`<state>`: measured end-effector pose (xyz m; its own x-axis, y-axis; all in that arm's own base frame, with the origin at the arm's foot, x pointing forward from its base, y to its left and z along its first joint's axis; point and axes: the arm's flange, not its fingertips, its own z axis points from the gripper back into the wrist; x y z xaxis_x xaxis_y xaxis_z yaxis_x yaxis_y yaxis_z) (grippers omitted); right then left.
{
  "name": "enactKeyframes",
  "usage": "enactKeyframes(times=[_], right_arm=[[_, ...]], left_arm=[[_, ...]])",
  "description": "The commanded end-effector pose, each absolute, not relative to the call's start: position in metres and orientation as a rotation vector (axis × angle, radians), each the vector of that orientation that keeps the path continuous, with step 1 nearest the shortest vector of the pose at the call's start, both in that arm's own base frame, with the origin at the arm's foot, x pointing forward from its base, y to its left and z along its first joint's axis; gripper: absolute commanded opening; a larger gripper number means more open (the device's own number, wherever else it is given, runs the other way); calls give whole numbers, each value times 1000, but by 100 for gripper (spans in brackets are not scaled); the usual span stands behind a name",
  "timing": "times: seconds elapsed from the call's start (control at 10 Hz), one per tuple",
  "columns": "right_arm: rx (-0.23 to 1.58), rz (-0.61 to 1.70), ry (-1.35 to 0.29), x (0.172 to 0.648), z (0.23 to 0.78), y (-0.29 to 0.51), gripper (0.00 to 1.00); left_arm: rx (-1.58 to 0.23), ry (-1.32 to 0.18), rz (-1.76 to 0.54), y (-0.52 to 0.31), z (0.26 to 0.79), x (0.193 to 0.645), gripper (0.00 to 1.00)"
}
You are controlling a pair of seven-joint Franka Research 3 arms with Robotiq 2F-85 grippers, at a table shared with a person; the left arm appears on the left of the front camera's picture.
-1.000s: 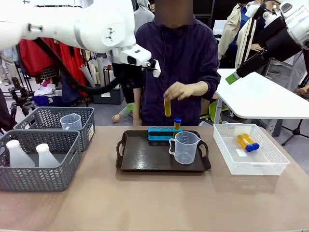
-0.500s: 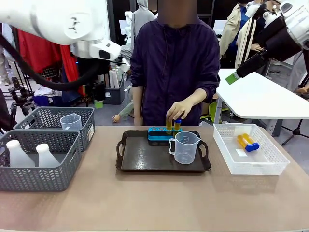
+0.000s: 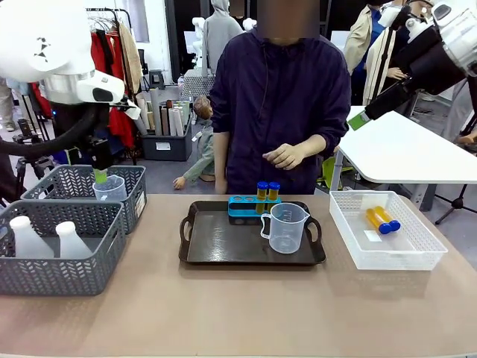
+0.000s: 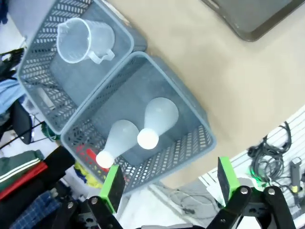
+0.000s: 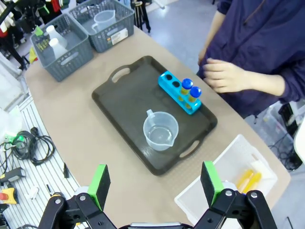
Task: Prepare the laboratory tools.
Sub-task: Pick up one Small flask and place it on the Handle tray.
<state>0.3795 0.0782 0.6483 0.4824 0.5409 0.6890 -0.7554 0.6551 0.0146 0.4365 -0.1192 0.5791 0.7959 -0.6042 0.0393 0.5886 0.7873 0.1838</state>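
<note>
So far, two blue-capped test tubes (image 3: 267, 191) stand in the blue rack (image 3: 242, 203) at 12 o'clock on the dark tray (image 3: 223, 246) with a measuring jug (image 3: 286, 227) just beside them, while two more tubes (image 3: 382, 219) lie in the white basket (image 3: 417, 257) at 3 o'clock and two conical flasks (image 3: 26, 237) and a second jug (image 3: 109, 188) sit in the grey baskets (image 3: 59, 280) at 9 o'clock, so I judge the job about half done. My left tool (image 4: 169, 171) hangs released and empty above the flasks, my right tool (image 5: 153, 176) likewise spread and empty, high off to the right. The tabletop (image 3: 223, 313) is plain tan; behind the person (image 3: 283, 97) are a white table (image 3: 402, 149) and hanging clothes (image 3: 119, 52).
</note>
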Motion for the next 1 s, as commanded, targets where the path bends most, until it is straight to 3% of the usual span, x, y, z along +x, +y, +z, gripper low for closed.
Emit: enactKeyframes(times=[0.0, 0.5, 0.9], right_arm=[[361, 814, -714, 380, 649, 78, 100], [361, 814, -714, 380, 649, 78, 100], [361, 814, -714, 380, 649, 78, 100]], left_arm=[[181, -103, -657, -125, 586, 436, 100], [136, -91, -660, -115, 570, 446, 100], [121, -90, -379, -52, 541, 435, 100]])
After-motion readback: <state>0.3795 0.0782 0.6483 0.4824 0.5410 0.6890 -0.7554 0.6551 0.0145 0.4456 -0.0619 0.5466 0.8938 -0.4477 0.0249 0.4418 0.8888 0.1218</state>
